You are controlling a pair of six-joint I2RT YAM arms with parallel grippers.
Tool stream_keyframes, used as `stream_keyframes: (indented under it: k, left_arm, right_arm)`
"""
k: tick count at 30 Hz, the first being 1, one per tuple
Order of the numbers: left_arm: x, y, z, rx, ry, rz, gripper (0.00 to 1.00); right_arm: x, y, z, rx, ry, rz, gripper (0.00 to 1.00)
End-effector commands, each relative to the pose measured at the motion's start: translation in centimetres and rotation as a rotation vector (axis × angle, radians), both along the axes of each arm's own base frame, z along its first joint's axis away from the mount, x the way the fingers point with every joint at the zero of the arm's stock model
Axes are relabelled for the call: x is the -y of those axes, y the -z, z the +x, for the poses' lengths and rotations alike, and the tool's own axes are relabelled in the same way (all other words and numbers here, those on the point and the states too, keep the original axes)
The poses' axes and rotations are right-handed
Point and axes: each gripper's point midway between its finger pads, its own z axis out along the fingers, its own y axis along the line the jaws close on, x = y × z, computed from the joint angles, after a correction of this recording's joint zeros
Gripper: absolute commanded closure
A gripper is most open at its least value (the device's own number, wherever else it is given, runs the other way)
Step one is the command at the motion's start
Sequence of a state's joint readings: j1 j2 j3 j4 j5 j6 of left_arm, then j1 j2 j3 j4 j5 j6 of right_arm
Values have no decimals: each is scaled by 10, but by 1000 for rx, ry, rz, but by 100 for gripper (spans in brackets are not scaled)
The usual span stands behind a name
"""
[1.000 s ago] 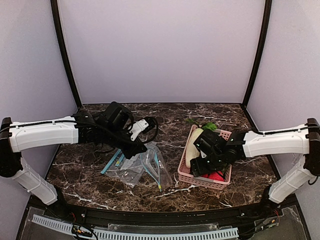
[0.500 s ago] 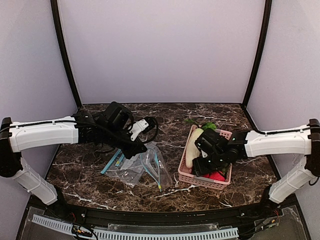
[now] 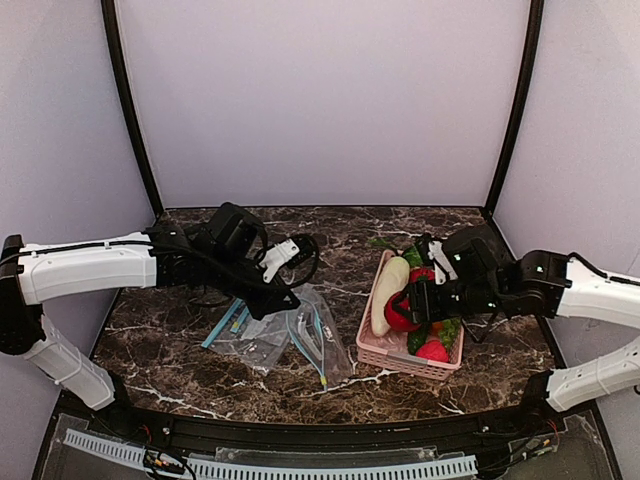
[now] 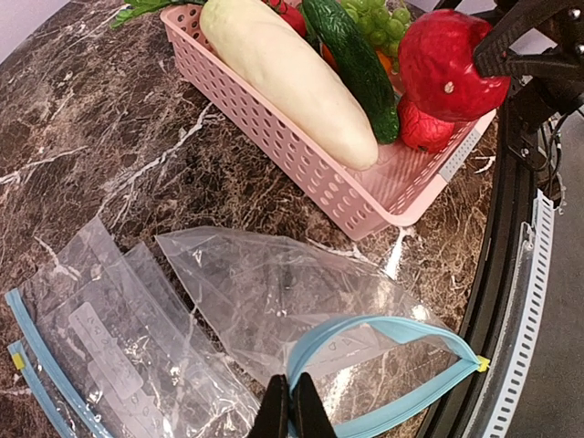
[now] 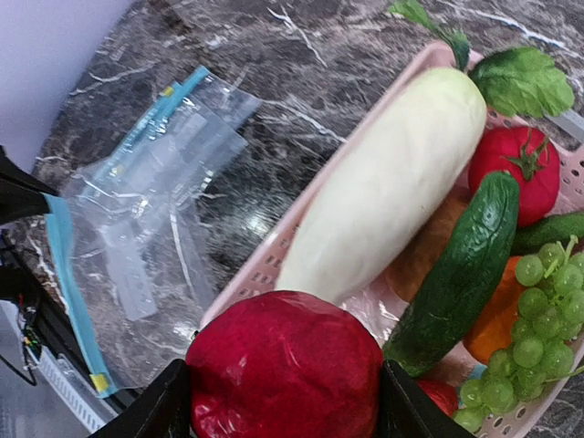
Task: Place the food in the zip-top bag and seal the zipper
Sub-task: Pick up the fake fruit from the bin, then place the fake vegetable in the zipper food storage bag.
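Note:
My right gripper (image 5: 285, 403) is shut on one round red fruit (image 5: 285, 365), holding it above the near left corner of the pink basket (image 5: 260, 265); the top view shows this fruit (image 3: 400, 313) raised between the fingers. A second red fruit (image 4: 422, 128) and the dark green cucumber (image 5: 461, 274) lie in the basket. The clear zip-top bag (image 4: 274, 292) lies on the marble left of the basket. Its light blue zipper (image 4: 365, 326) arches up, so the mouth gapes. My left gripper (image 4: 293, 406) is shut on that zipper strip at its far end.
The basket (image 3: 375, 352) also holds a long white radish (image 5: 392, 182), a tomato (image 5: 516, 173), green grapes (image 5: 538, 310) and an orange fruit (image 5: 493, 319). More flat clear bags (image 4: 82, 338) lie left of the held one. The table's front rail (image 4: 520, 301) runs close by the bag.
My right gripper has closed on the red fruit and lifted it up out of the basket, the arm drawing back to the right. The left arm and bag have stayed put.

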State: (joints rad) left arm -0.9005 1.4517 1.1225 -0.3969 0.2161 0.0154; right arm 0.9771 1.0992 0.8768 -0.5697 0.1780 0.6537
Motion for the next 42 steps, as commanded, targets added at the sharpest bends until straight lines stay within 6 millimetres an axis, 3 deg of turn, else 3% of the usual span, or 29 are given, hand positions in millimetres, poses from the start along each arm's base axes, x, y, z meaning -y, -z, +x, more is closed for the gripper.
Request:
stream_keyframes:
  k: [1,7,18,23,30,36,42]
  left_arm:
    - [3,-5,-11,-54,30,-47,99]
    - [5,-3,-12,-75,25,-51,99]
    - [5,0,-13,-82,31,-45,99]
    - [6,1,-13,-86,33,-43,99]
    - [6,0,-15,-93,39,-49,99]
    - [7,-1,-16,-96,44,-55,99]
    - [8,0,-17,-100,47,-56,99]
  right_arm:
    - [-31,-60,-9,127,-116,210,55]
    - [-69,-95,-33,217,-236,315,56]
    - [-147,-111,-75,358,-432,428,57]
    - [-168,-90,-74,330,-449,393,57]
    - [-182,-68,-66,330,-433,345,57]
    - [-181,-49,-53,321,-371,265,57]
    - [-167,-26,-33,312,-247,127,58]
